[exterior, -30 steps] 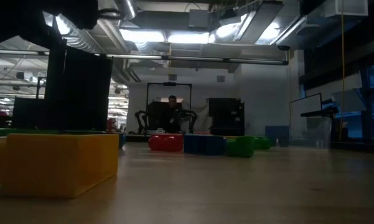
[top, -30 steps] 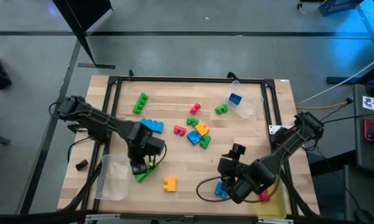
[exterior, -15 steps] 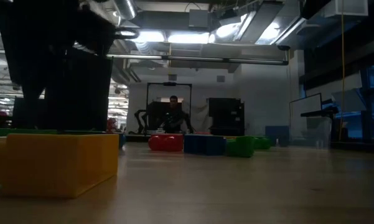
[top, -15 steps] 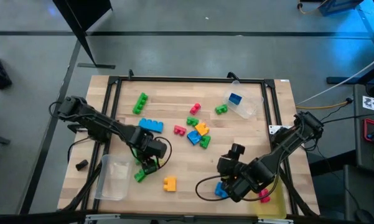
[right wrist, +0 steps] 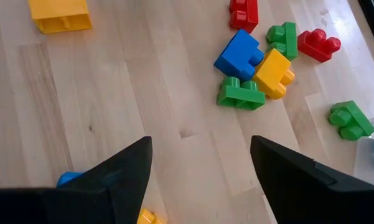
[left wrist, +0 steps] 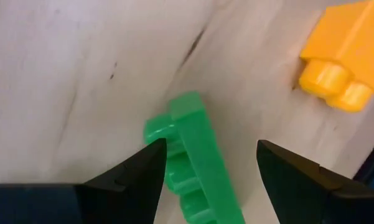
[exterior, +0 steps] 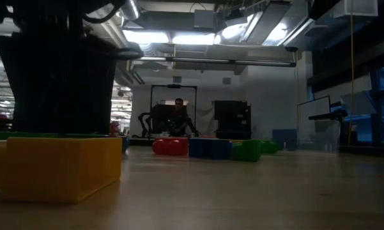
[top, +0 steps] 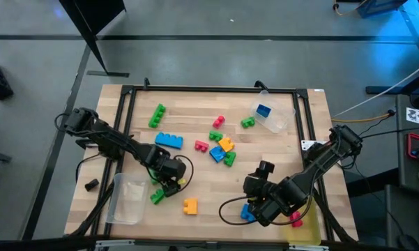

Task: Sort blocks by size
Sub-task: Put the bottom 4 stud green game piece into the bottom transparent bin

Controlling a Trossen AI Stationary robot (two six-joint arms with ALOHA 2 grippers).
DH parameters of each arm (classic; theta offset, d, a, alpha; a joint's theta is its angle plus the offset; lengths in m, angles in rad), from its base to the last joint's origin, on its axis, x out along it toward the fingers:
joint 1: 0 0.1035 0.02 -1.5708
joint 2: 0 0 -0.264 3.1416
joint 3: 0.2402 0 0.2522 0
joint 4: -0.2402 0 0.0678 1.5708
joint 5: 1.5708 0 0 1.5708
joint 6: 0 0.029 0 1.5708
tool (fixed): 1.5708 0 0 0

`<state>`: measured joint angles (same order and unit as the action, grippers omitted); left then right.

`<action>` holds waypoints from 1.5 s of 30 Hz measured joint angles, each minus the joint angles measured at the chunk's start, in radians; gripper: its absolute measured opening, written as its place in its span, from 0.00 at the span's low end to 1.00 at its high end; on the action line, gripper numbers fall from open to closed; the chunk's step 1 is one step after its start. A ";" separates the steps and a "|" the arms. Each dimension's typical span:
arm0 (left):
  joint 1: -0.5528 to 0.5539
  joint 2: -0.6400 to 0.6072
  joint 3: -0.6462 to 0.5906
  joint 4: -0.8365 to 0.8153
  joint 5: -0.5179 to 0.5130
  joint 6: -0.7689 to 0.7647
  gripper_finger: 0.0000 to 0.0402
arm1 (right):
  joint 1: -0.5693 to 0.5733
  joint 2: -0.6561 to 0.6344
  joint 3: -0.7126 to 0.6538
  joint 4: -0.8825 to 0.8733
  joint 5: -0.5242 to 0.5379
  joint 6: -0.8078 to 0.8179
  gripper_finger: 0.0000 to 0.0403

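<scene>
Loose blocks lie on the wooden table: a long green one (top: 156, 115), a long blue one (top: 169, 140), a mixed cluster (top: 222, 146) and an orange one (top: 189, 206). My left gripper (top: 169, 180) is open, pointing down over a long green brick (left wrist: 193, 162) that lies on its side between the fingers. My right gripper (top: 265, 203) is open and empty at the near right, beside a blue block (top: 247, 213). In the right wrist view (right wrist: 202, 180) it looks toward the cluster (right wrist: 252, 68). My left gripper comes from above, with its fingers lying across the green brick, one on each long side. One finger (left wrist: 137, 180) stands close against the brick's studded side (left wrist: 158, 140). I cannot tell whether it touches.
A clear tray (top: 127, 199) lies at the near left, and another (top: 272, 115) at the far right holds a blue block (top: 263, 111). A yellow tray (top: 303, 230) sits at the near right edge. The orange block (exterior: 57, 167) fills the low view's left.
My left gripper has moved a little toward the table's right edge and come down over the long green brick, which lies where it was. In the low view its dark arm now fills more of the left side.
</scene>
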<state>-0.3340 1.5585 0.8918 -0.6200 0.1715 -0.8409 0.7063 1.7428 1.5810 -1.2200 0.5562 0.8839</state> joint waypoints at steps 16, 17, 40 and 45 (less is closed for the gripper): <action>0.000 0.019 -0.018 0.002 -0.007 -0.031 0.59 | 0.000 0.000 0.000 0.000 0.000 0.000 0.68; 0.000 0.026 -0.018 0.001 -0.010 -0.019 0.59 | 0.000 0.000 0.000 0.000 0.000 0.000 0.68; 0.059 0.083 0.067 -0.001 0.292 0.104 0.31 | 0.000 0.000 -0.001 0.003 0.000 0.000 0.68; 0.082 0.081 0.140 -0.016 0.482 0.155 0.33 | 0.000 0.000 -0.001 0.027 0.000 0.000 0.68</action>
<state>-0.2523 1.6398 1.0314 -0.6356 0.6538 -0.6860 0.7063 1.7432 1.5803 -1.1930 0.5564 0.8841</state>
